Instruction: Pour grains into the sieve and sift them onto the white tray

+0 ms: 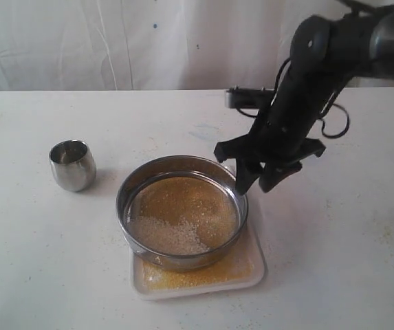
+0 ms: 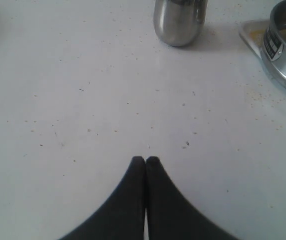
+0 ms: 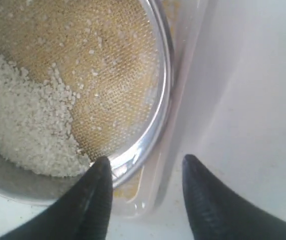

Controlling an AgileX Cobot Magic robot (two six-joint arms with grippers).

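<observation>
The sieve [image 1: 122, 199] rests on the white tray [image 1: 257, 268]. Pale whitish grains [image 1: 172, 235] lie heaped at its near side, over mesh tinted golden. Yellow meal [image 1: 203, 273] shows on the tray under and in front of the sieve. My right gripper [image 1: 255, 185] hangs open just beyond the sieve's right rim, holding nothing. In the right wrist view this gripper [image 3: 146, 162] straddles the tray's edge [image 3: 182, 100], one finger [image 3: 100, 185] over the sieve rim [image 3: 160, 100], with whitish grains [image 3: 23, 120] on the mesh. My left gripper [image 2: 145, 160] is shut and empty, low over the table.
A small rounded steel cup [image 1: 72, 165] stands upright to the left of the sieve, also ahead of my left gripper as the cup [image 2: 179, 22]. The sieve wall [image 2: 282, 55] and a tray corner [image 2: 252, 35] show at that view's edge. Stray granules speckle the white table [image 1: 348, 234].
</observation>
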